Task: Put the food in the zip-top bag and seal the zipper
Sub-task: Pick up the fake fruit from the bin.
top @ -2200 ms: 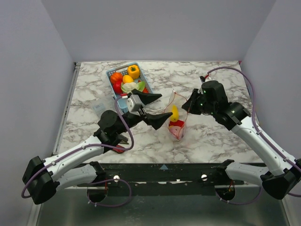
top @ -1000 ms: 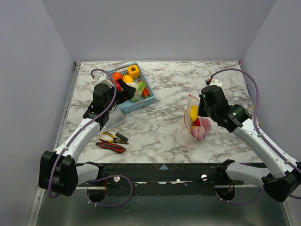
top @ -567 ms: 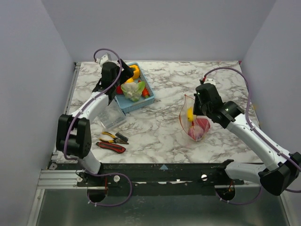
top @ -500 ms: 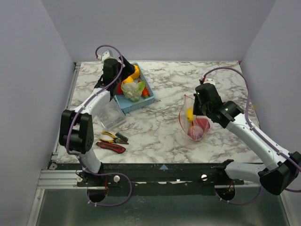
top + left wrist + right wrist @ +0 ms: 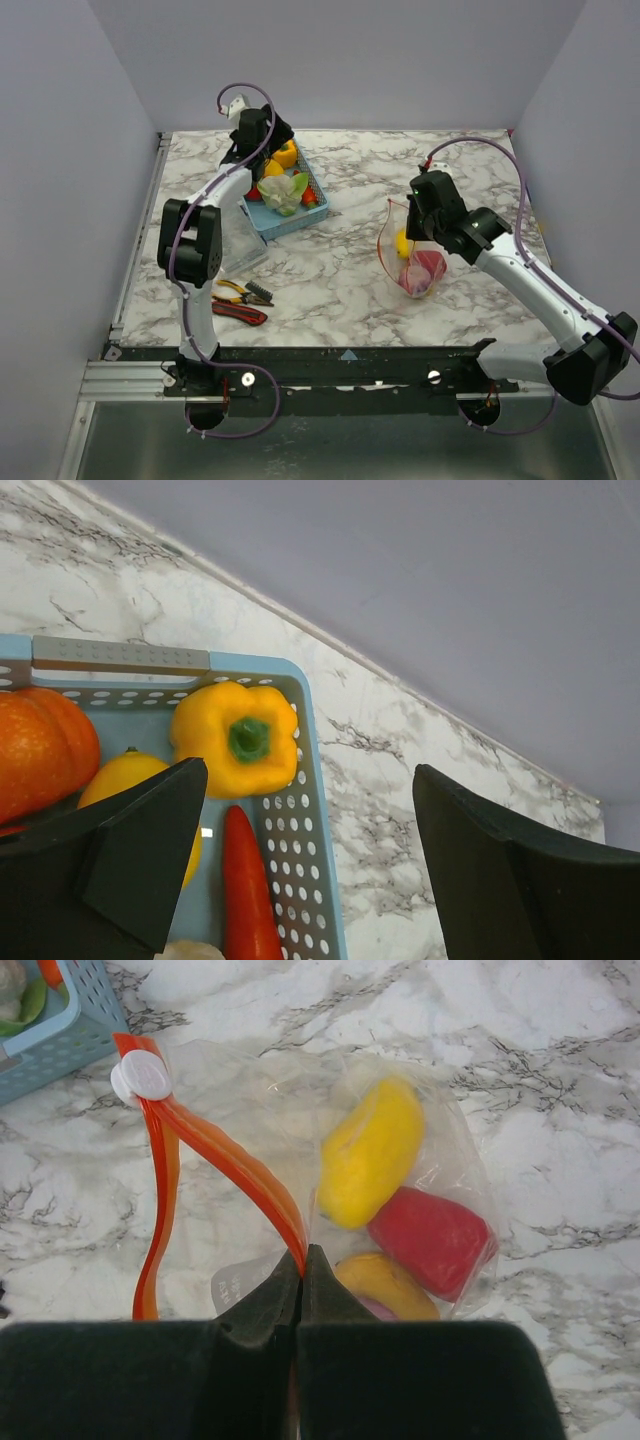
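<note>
Okay, your right gripper (image 5: 302, 1260) is pinched shut on the zipper (image 5: 215, 1150), holding the bag (image 5: 260, 1100) mouth up. The bag sits on the table (image 5: 340, 280) with yellow and red food (image 5: 370, 1150) inside. Your left gripper (image 5: 305, 780) is spread wide, gripping nothing, over the basket (image 5: 120, 655) by the yellow pepper (image 5: 235, 735).

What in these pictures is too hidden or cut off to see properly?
Left wrist view: the red chilli runs off the bottom edge; the left gripper's finger covers part of the round yellow fruit.
Right wrist view: the right gripper, shut on the zipper strip, hides the bag's near end.
Top view: the clear packet's contents are too small to tell.
</note>
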Motion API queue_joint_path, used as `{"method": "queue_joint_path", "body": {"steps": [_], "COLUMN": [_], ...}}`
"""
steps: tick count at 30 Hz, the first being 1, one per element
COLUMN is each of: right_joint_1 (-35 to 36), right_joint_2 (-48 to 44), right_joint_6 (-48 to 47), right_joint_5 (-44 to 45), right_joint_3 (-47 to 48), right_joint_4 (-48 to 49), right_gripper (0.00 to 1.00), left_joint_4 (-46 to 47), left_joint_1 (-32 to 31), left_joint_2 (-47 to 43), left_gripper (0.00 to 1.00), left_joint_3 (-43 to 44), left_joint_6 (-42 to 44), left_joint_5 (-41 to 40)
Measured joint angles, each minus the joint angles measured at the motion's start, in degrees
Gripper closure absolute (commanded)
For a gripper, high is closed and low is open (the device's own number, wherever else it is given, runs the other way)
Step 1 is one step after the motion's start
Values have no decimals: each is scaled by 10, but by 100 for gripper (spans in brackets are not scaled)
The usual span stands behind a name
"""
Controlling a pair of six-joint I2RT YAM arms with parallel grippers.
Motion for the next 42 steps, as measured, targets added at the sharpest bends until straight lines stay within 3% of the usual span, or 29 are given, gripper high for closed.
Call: {"method": "queue_joint_path", "body": {"steps": [25,32,35,42], "right_joint_1": [0,0,0,0], "right_joint_2": [42,55,55,56], "right_joint_6": [-12,-17,-19,-20], "right_joint_5": [-23,-26,-26,-26], "right_joint_3": [6,13,14,14], "right_joint_4": [12,15,16,16], "right_gripper": [100,100,100,100], "left_joint_4": [-212,-249,-231,-194], "left_joint_1": [6,10,13,21], "left_joint_2": [148,200,199,196], "left_gripper": [20,20,21,37], "left_joint_3": [217,273,256,229], "left_joint_6": [-139,-186,-229,-268], "left_joint_5": [-28,-28,-24,-24]}}
